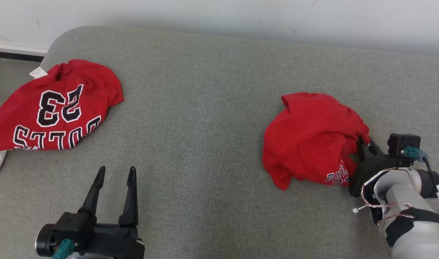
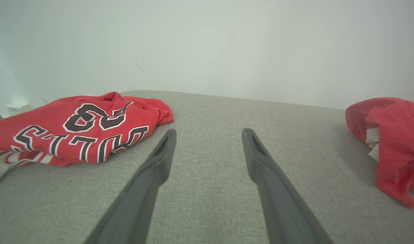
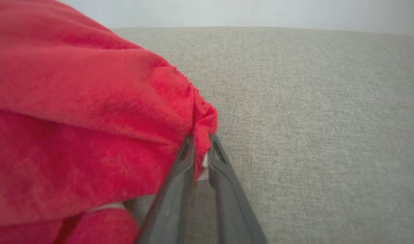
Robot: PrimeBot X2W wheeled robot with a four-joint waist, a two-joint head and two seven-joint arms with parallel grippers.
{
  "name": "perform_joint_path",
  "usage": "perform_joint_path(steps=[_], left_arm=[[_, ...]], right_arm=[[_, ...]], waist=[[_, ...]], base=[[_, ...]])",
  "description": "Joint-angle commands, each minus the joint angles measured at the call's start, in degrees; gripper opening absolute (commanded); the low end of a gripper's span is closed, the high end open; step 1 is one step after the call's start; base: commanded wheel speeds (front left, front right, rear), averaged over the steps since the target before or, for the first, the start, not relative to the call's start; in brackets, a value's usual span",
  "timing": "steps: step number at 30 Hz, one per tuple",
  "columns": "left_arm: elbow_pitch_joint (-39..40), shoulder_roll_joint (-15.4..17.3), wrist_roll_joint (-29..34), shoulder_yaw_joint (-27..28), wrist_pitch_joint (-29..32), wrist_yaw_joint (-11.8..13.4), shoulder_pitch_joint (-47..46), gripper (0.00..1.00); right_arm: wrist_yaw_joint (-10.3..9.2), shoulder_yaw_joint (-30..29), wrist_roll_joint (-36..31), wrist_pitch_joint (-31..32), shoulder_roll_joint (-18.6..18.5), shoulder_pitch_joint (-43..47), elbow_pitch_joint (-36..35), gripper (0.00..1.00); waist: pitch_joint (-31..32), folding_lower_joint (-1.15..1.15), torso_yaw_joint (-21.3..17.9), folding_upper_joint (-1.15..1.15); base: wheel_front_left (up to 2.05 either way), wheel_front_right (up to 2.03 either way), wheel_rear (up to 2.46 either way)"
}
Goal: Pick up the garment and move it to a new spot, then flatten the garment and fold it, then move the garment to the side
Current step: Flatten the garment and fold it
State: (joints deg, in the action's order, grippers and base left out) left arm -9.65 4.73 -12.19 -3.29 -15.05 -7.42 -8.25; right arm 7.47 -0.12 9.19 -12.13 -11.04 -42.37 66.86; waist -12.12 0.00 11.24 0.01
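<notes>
A crumpled red garment [image 1: 309, 133] lies bunched on the right half of the grey cushioned surface [image 1: 205, 144]. My right gripper [image 1: 365, 144] comes at it from the right, and a pinch of its right edge is caught between the shut fingers. In the right wrist view the red cloth [image 3: 74, 118] is squeezed between the two fingertips of the right gripper [image 3: 201, 139]. My left gripper [image 1: 117, 172] rests at the lower left, open and holding nothing. In the left wrist view the left gripper [image 2: 208, 134] has bare surface between its fingers, and the garment [image 2: 393, 135] is far right.
A second red jersey [image 1: 57, 104] with the number 23 and black-and-white lettering lies spread at the far left, by the surface's rounded corner; the left wrist view has it too [image 2: 74, 128]. A pale wall [image 1: 241, 18] runs behind. Floor [image 1: 7, 75] shows beyond the left edge.
</notes>
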Motion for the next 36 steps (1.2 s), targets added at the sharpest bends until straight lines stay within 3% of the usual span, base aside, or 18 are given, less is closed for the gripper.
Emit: perform_joint_path(steps=[1, 9, 17, 23, 29, 36], left_arm=[[-0.2, 0.2, 0.3, 0.2, -0.2, -0.1, -0.4, 1.0], [0.1, 0.0, 0.6, 1.3, -0.2, 0.0, 2.0, 1.0], [0.7, -0.2, 1.0, 2.0, -0.2, 0.0, 4.1, 1.0], [1.3, -0.6, 1.3, 2.1, -0.2, 0.0, 5.8, 1.0], [1.3, -0.9, 1.0, 1.9, -0.2, 0.0, 7.1, 1.0], [0.9, -0.9, 0.5, 0.9, -0.2, 0.0, 6.4, 1.0]], right_arm=[[0.05, 0.3, 0.3, -0.7, -0.3, -0.1, 0.6, 0.0], [0.05, 1.3, 0.6, -3.0, -2.6, -1.2, -3.2, 0.0], [0.05, 1.1, -1.4, -3.1, -6.7, -0.6, -15.1, 0.0], [0.05, 3.1, -3.0, -3.1, -6.8, -0.1, -23.2, 0.0], [0.05, 11.2, -2.3, -3.0, -3.1, 2.8, -28.8, 0.0], [0.05, 26.3, 0.4, -3.0, 1.8, 8.1, -30.4, 0.0]], waist=[[0.5, 0.0, -0.1, -0.01], [4.0, 0.0, -1.4, -0.01], [8.7, 0.0, -2.7, -0.01], [10.7, 0.0, -2.9, -0.01], [11.7, 0.0, -2.4, -0.01], [12.0, 0.0, -0.3, -0.01]], base=[[0.0, 0.0, 0.0], [0.0, 0.0, 0.0], [0.0, 0.0, 0.0], [0.0, 0.0, 0.0], [0.0, 0.0, 0.0], [0.0, 0.0, 0.0]])
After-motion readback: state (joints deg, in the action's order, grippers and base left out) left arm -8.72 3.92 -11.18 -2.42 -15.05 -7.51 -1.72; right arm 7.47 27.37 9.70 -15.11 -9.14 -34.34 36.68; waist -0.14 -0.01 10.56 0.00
